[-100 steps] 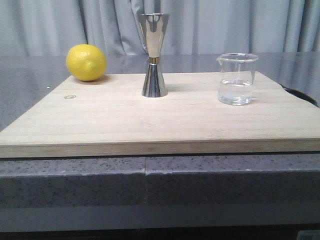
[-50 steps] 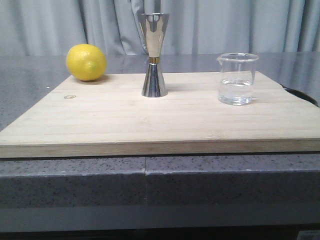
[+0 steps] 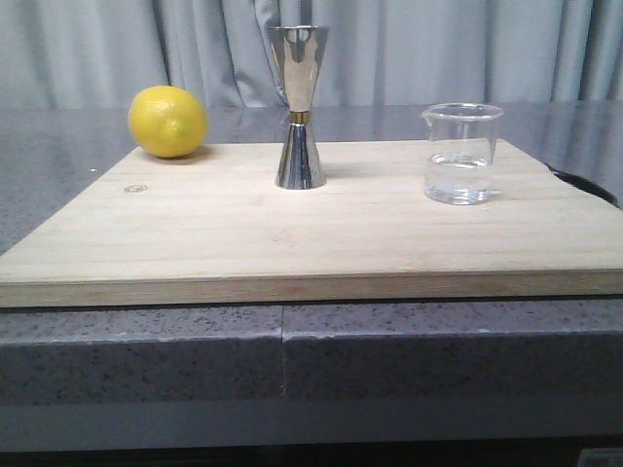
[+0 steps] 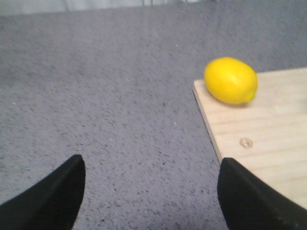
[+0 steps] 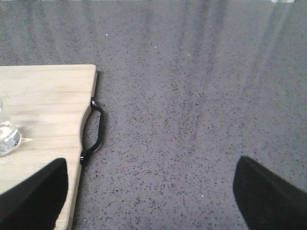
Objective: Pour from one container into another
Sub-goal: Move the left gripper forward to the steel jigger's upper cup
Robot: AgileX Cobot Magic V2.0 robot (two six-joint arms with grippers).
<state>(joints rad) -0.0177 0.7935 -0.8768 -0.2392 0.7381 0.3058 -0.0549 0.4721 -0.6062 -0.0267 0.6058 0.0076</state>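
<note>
1. A pale wooden board (image 3: 311,229) lies flat on a grey speckled counter (image 3: 58,146), its long front edge running along the counter's front edge.
2. The steel jigger (image 3: 299,107) stands upright near the middle of the board's far edge, a thin gold band at its narrow waist.
3. The clear glass beaker (image 3: 461,153) stands upright towards the board's far right corner, well apart from the jigger, its pouring lip turned towards the jigger. A shallow layer of clear liquid fills its lower part.
4. A yellow lemon (image 3: 167,121) rests at the board's far left corner, well apart from the jigger. Nothing lies on the board between these three things.
5. A small ring-shaped mark (image 3: 135,188) shows on the board near its left edge, in front of the lemon.
6. A black handle (image 5: 96,129) is fixed to the board's right edge.
7. The left gripper (image 4: 148,191) hangs over bare counter just off the board's left edge, its two dark fingers (image 4: 53,191) spread wide with nothing between them.
8. The right gripper (image 5: 148,196) hangs over the counter beside the board's right edge, fingers (image 5: 268,196) likewise spread wide and empty; only the beaker's base shows at the side of its view.
9. Grey curtains (image 3: 467,49) close off the background behind the counter.
</note>
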